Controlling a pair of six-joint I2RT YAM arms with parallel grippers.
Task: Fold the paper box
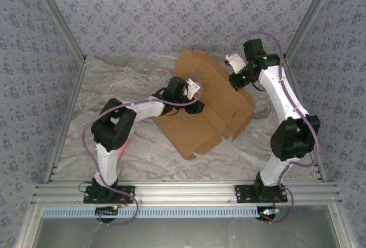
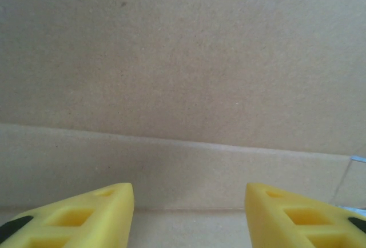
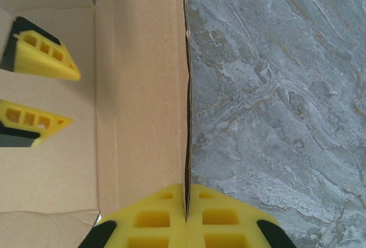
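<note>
Paper box: brown cardboard (image 1: 197, 134) is seen at the centre of the overhead view, lying on the grey marbled worktop (image 1: 108, 82).
Right gripper: the gripper (image 3: 186, 216) is shown at the bottom of its wrist view. It is pinched shut on the thin top edge of a cardboard wall, with cardboard to its left and worktop to its right.
Left gripper: the gripper (image 2: 189, 214) is held spread over the cardboard, close to a crease, with nothing between its fingers.
</note>
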